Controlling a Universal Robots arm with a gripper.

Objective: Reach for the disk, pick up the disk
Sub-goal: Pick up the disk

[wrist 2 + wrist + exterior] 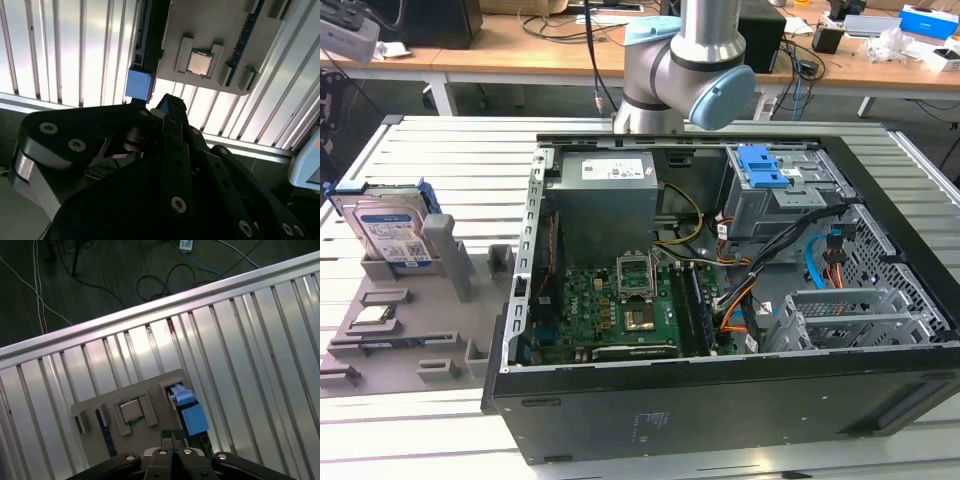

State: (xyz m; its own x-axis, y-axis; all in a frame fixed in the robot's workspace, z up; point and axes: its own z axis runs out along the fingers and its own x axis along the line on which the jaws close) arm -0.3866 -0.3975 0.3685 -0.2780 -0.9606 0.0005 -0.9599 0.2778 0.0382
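The disk (388, 228) is a silver hard drive with a blue-and-white label in a blue bracket. It stands on edge in a slot of the grey fixture (400, 335) at the exterior view's left. In both wrist views I see the disk (189, 410) edge-on from high above, with its blue bracket (138, 83) uppermost. My gripper (172, 436) hangs well above the fixture, close beside the disk's line and not touching it. The black fingers (167, 105) are pressed together with nothing between them.
A loose processor chip (131, 411) lies in a pocket of the fixture beside the disk. The open computer case (720, 330) fills the exterior view's right, with its grey drive cage (775, 190) and power supply (610, 195). The ribbed metal table's edge (150, 310) borders dark floor with cables.
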